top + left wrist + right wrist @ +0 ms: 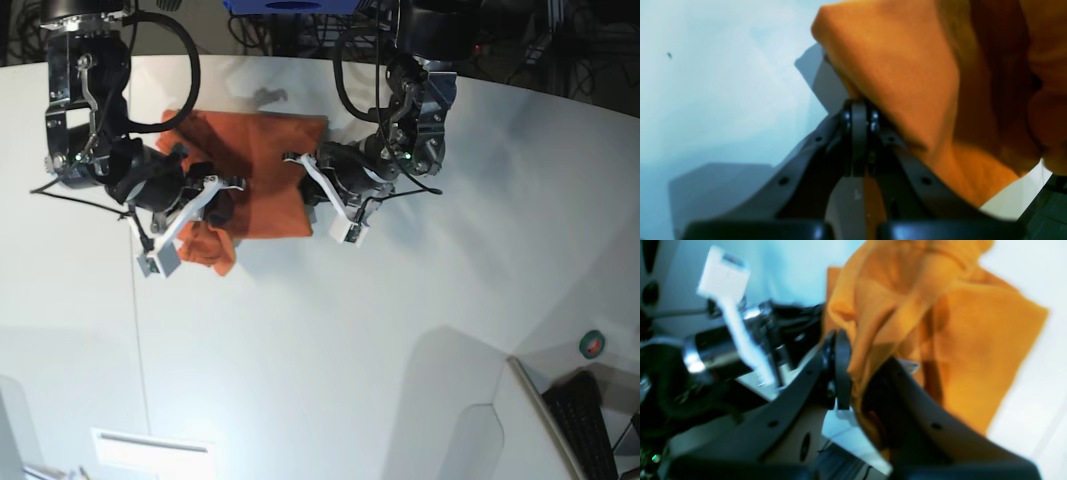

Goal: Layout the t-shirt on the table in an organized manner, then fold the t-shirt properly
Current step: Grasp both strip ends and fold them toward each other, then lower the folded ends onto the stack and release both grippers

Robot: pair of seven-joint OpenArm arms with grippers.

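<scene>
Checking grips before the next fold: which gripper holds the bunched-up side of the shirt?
The right gripper, on the base view's left: the t-shirt is crumpled into a lump there, while by the left gripper it lies flat.

One orange t-shirt (262, 170), one white table (330, 330), two end effectors, left (858, 110), right (840, 340)

Dark cables (300, 30) behind; keyboard (590, 425) at lower right.

The t-shirt (262, 170) is plain orange, the table (330, 330) white, both grippers dark grey.
</scene>
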